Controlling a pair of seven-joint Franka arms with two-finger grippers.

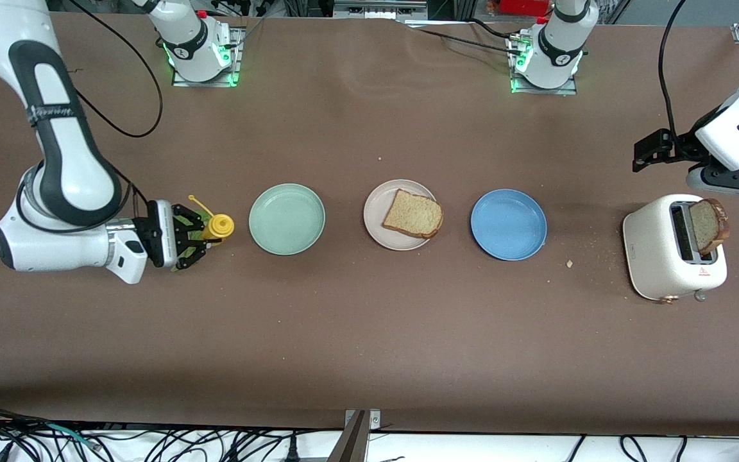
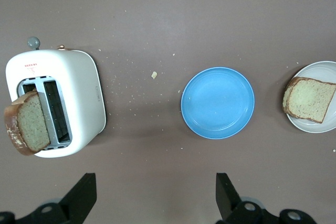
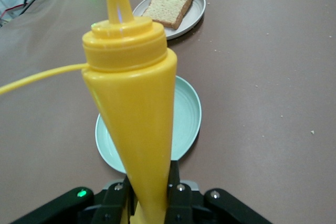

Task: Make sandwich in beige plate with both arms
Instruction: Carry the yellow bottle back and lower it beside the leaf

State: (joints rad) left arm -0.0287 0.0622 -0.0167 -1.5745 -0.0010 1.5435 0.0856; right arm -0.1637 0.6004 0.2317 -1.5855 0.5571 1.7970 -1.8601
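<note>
One toast slice lies on the beige plate at the table's middle; both also show in the right wrist view, the slice on the plate. A second slice stands up out of the white toaster, also seen in the left wrist view. My left gripper is open and empty, up in the air beside the toaster. My right gripper is shut on an upright yellow squeeze bottle beside the mint-green plate. A green lettuce leaf shows partly under my right gripper.
A blue plate lies between the beige plate and the toaster. Crumbs are scattered on the brown table around the toaster. The arm bases stand along the edge farthest from the front camera. Cables hang below the near edge.
</note>
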